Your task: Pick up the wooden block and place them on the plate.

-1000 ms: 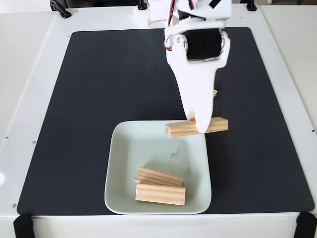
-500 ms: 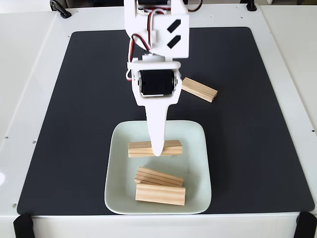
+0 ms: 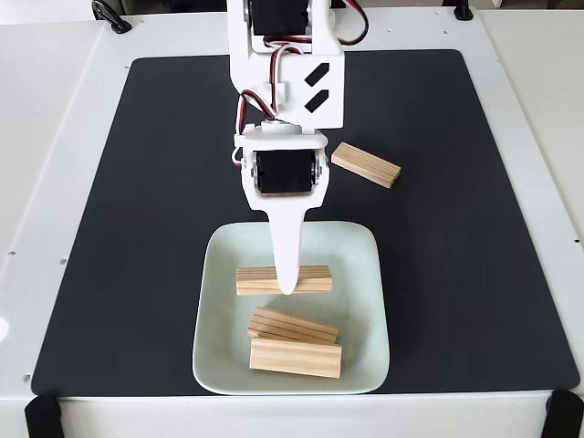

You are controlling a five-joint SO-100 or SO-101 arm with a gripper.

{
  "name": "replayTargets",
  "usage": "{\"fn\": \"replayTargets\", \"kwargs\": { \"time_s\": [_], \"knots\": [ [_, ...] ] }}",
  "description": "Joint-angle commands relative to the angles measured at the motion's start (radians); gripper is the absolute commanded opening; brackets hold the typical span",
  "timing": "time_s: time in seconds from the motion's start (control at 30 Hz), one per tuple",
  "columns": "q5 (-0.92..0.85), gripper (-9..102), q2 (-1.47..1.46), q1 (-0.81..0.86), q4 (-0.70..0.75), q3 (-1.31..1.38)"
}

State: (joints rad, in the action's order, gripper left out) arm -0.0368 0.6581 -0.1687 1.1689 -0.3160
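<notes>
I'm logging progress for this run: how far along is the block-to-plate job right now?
Two wooden blocks already lie at the near end of the plate. A third block sits across the plate's middle with the pincer at it; whether it is released cannot be told. One block remains on the black mat, yet to be fetched.

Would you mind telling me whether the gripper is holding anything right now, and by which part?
The gripper appears to hold a wooden block at about the middle of its length, over the plate; whether it has let go cannot be told.
</notes>
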Motion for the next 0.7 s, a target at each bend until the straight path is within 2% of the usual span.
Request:
{"fn": "replayTargets", "kwargs": {
  "time_s": [0.0, 0.13, 0.43, 0.67],
  "knots": [
    [0.011, 0, 0.014, 0.0, -0.012, 0.058],
    [0.034, 0, 0.014, 0.0, -0.018, 0.058],
    [0.057, 0, -0.035, 0.008, -0.133, 0.06],
    [0.067, 0, -0.035, 0.009, -0.121, 0.06]
  ]
}}
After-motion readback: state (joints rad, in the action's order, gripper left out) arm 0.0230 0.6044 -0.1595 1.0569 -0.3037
